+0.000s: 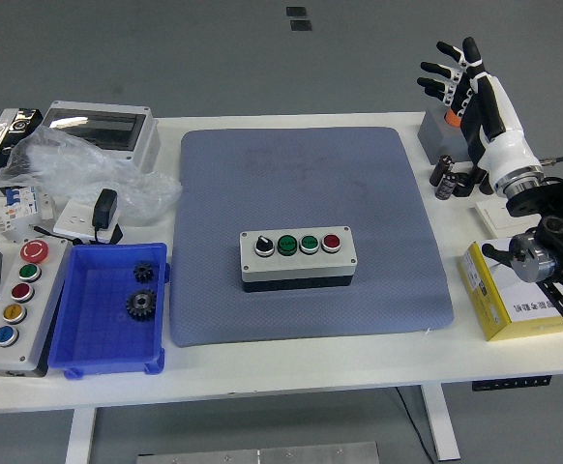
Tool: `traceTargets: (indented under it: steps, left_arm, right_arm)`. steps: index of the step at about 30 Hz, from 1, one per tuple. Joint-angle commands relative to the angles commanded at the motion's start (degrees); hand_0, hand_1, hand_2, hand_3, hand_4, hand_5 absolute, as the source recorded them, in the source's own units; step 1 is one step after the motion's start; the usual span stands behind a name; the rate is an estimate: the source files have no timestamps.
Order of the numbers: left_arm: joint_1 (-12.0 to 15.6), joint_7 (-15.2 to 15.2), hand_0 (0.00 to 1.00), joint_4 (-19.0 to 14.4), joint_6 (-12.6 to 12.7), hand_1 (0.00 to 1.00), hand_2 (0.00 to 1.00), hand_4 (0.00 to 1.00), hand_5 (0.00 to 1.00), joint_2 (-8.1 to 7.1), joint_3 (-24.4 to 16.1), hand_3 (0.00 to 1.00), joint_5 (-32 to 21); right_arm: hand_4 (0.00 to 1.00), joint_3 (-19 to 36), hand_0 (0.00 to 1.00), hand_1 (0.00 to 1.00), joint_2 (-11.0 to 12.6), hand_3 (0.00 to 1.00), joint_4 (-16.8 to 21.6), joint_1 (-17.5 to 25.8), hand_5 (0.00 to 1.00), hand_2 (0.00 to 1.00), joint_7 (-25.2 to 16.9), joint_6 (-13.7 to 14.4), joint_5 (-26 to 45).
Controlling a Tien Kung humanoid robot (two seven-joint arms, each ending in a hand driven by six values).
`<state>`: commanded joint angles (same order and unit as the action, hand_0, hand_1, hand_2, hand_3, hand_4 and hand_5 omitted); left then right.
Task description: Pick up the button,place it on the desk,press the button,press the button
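The grey button box (298,257) sits on the blue-grey mat (306,232), a little below the mat's middle. Its top carries a black selector switch, two green buttons and a red button (332,243). My right hand (459,77) is raised above the table's far right corner, well away from the box. Its fingers (446,68) are spread and hold nothing. The left arm does not appear in the head view.
A second grey button box (15,307) stands at the left edge beside a blue bin (110,311) with gears. Plastic bag (78,169) and electrical parts fill the far left. A yellow box (512,304), a grey block (436,138) and an orange cap sit at the right.
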<state>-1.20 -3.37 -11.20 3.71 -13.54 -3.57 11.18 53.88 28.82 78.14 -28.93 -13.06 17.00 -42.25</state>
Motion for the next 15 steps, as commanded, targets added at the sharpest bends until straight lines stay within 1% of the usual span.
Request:
traceTargets:
  steps: [1, 6, 7, 12, 13, 15]
  left_arm:
    - [0.0, 0.0, 0.676, 0.0, 0.0, 0.707, 0.636, 0.632, 0.373, 0.02, -0.1, 0.643, 0.1]
    - [-0.1, 0.1, 0.676, 0.0, 0.0, 0.707, 0.636, 0.632, 0.373, 0.05, -0.3, 0.643, 0.2]
    - [-0.1, 0.1, 0.676, 0.0, 0.0, 0.707, 0.637, 0.634, 0.374, 0.05, -0.3, 0.644, 0.2]
    - [0.0, 0.1, 0.676, 0.0, 0.0, 0.707, 0.637, 0.634, 0.374, 0.09, -0.3, 0.644, 0.1]
    - [0.0, 0.1, 0.676, 0.0, 0.0, 0.707, 0.636, 0.635, 0.374, 0.1, -0.3, 0.644, 0.1]
    - [0.0, 0.2, 0.676, 0.0, 0.1, 0.707, 0.636, 0.635, 0.374, 0.13, -0.4, 0.644, 0.1]
  right_arm:
    - [0.998, 0.0, 0.779, 0.755, 0.0, 0.759, 0.1, 0.0, 0.665, 0.839, 0.1, 0.0, -0.1]
    - [0.998, -0.2, 0.779, 0.755, -0.1, 0.759, 0.2, 0.0, 0.665, 0.839, 0.5, -0.2, -0.3]
    - [0.998, -0.3, 0.777, 0.767, -0.1, 0.48, 0.2, 0.1, 0.597, 0.816, 0.6, -0.3, -0.4]
    - [0.998, -0.6, 0.777, 0.767, -0.2, 0.48, 0.2, 0.1, 0.597, 0.816, 0.8, -0.9, -0.2]
    - [0.998, -0.7, 0.769, 0.739, -0.2, 0.228, 0.1, 0.1, 0.547, 0.703, 0.8, -1.0, -0.2]
    - [0.998, -0.8, 0.769, 0.739, -0.3, 0.228, 0.1, 0.1, 0.547, 0.703, 0.9, -1.3, -0.2]
